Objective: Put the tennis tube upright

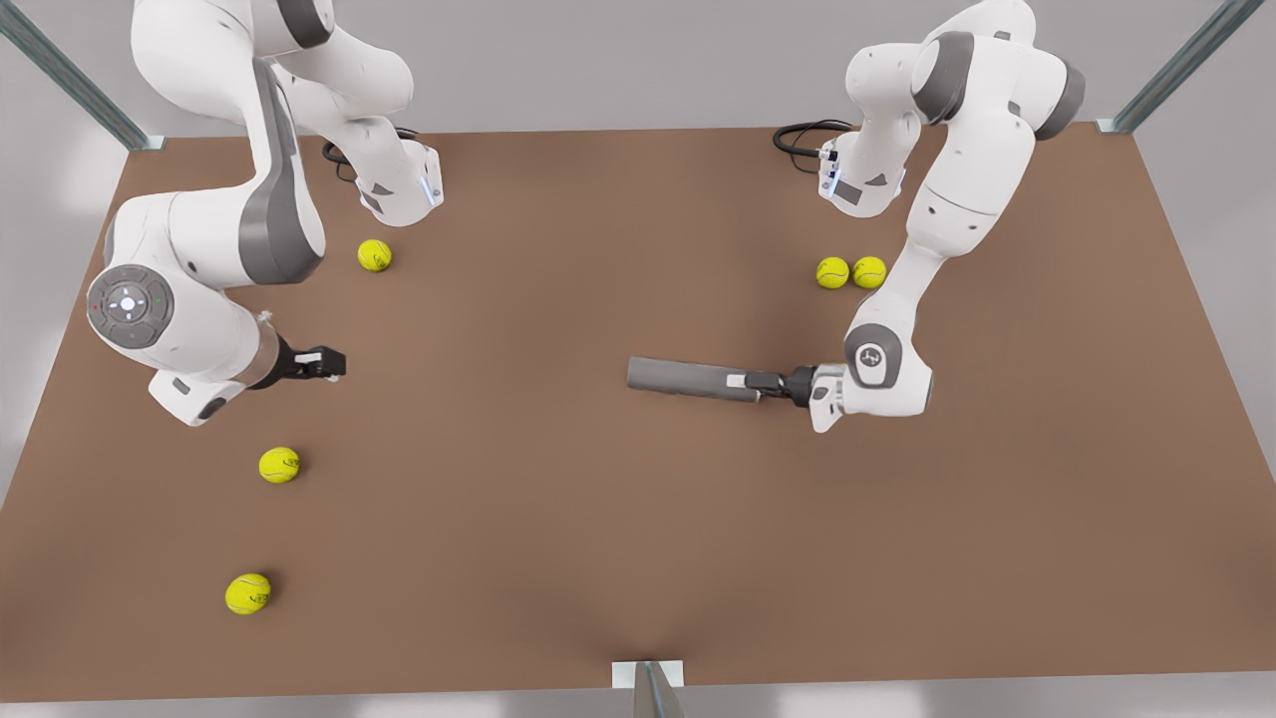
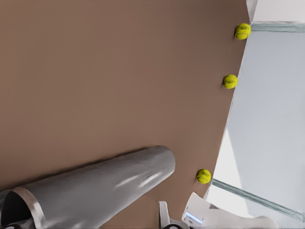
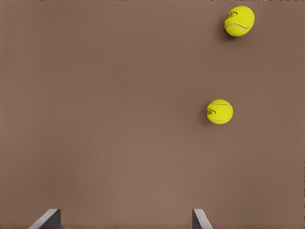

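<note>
Two tennis balls (image 1: 248, 593) lie nearest on the plain brown desk (image 1: 558, 519); no legible writing. Mid-desk, the tennis tube (image 1: 688, 378) lies horizontal, its rimmed end clamped by the left pincer (image 1: 760, 386). At the front view's left, the right pincer (image 1: 334, 363) hovers with fingers spread, empty. Beyond: three balls, grey walls.

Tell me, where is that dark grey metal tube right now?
The dark grey metallic tennis tube lies on its side right of centre in the front view, its rimmed end at the left end effector, below two touching yellow-green tennis balls.
</note>
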Controlling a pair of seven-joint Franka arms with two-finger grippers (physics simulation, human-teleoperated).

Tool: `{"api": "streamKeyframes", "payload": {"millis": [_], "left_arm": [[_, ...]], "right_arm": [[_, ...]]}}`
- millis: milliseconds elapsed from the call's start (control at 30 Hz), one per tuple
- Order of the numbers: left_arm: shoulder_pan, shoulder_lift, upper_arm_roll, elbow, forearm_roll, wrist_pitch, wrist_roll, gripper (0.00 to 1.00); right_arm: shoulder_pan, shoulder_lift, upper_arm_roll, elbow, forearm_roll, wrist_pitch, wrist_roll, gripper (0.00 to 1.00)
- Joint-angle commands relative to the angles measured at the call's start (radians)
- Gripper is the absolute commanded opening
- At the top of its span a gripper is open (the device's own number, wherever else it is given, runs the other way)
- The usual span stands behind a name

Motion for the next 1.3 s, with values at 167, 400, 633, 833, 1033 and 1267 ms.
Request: {"api": "streamKeyframes", "payload": {"millis": [167, 400, 633, 833, 1033, 1267], "left_arm": [[-0.001, 0.030, 0.000, 0.027, -0.017, -0.014, 0.005, 1.00], [-0.001, 0.051, -0.009, 0.028, -0.016, -0.014, 0.013, 0.81], [-0.001, 0.070, -0.024, 0.040, -0.014, -0.014, 0.013, 0.59], [-0.001, 0.082, -0.028, 0.042, -0.016, -0.014, 0.010, 0.53], [0.001, 0.090, -0.028, 0.062, -0.016, -0.025, 0.002, 0.45], [0.001, 0.090, -0.028, 0.070, -0.014, -0.048, -0.002, 0.42]], "right_arm": [[-0.003, 0.000, 0.000, 0.000, 0.001, 0.000, 0.000, 1.00], [0.004, 0.000, 0.000, 0.000, 0.004, -0.006, 0.000, 1.00], [0.003, 0.000, 0.000, 0.000, 0.004, -0.006, 0.000, 1.00], [0.004, 0.000, 0.000, -0.002, 0.004, -0.008, 0.000, 1.00], [0.007, 0.000, 0.000, -0.002, 0.004, -0.008, 0.000, 1.00], [0.007, 0.000, 0.003, -0.002, 0.004, -0.009, 0.000, 1.00]]}}
